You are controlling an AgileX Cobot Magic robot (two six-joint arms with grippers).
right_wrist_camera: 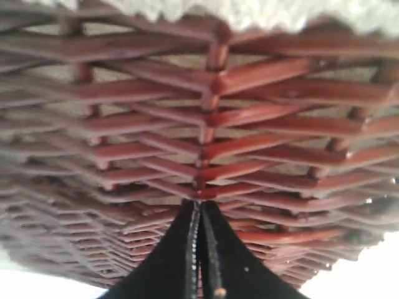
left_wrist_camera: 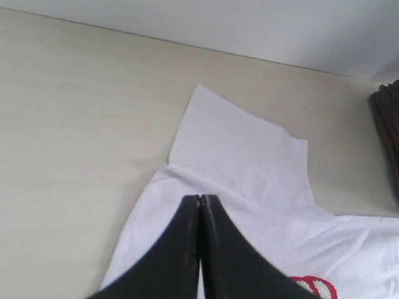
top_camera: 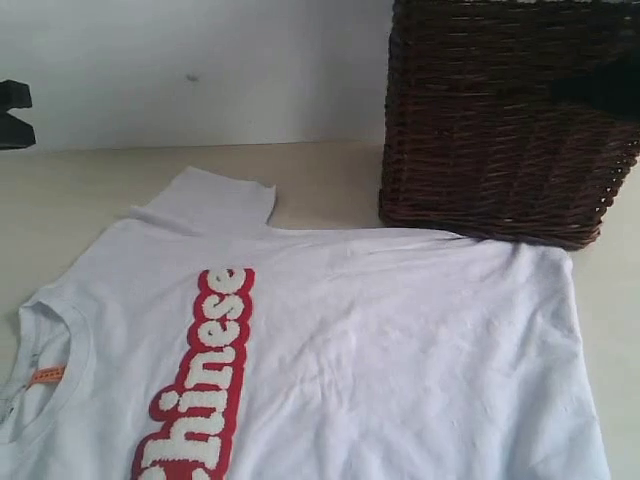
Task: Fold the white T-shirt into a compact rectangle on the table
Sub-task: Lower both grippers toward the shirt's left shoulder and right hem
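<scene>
Exterior view, white T-shirt (top_camera: 380, 340): spread flat and front up on the table (top_camera: 70, 190). Lightly creased, with one sleeve (top_camera: 210, 200) lying out flat.
Exterior view, markings: a red band (top_camera: 205, 375) with fuzzy white letters crosses the chest. There is an orange neck tag (top_camera: 47, 375) inside the collar. No other view shows the collar and tag.
Exterior view, basket (top_camera: 500, 120): dark brown wicker, standing on the table. The shirt's edge runs up to its foot.
Left wrist view, left pincer (left_wrist_camera: 200, 198): mine, clenched, tips pressed together with nothing between them.
Left wrist view, shirt position: the shoulder lies under my tips. I cannot tell whether I touch the cloth. The sleeve (left_wrist_camera: 240, 149) lies just ahead of my tips, with bare table (left_wrist_camera: 81, 124) beyond it.
Left wrist view, extras: a sliver of red band (left_wrist_camera: 315, 288) shows close beside my finger. The basket (left_wrist_camera: 388, 131) stands well off to one side.
Right wrist view, right pincer (right_wrist_camera: 201, 208): mine, clenched and holding nothing.
Right wrist view, obstruction: the basket's weave (right_wrist_camera: 218, 112) stands right before my tips and fills the sight, hiding all beyond it. I cannot tell whether my tips touch it.
Right wrist view, extras: a pale lace-edged liner (right_wrist_camera: 280, 15) hangs over the rim, far from my tips.
</scene>
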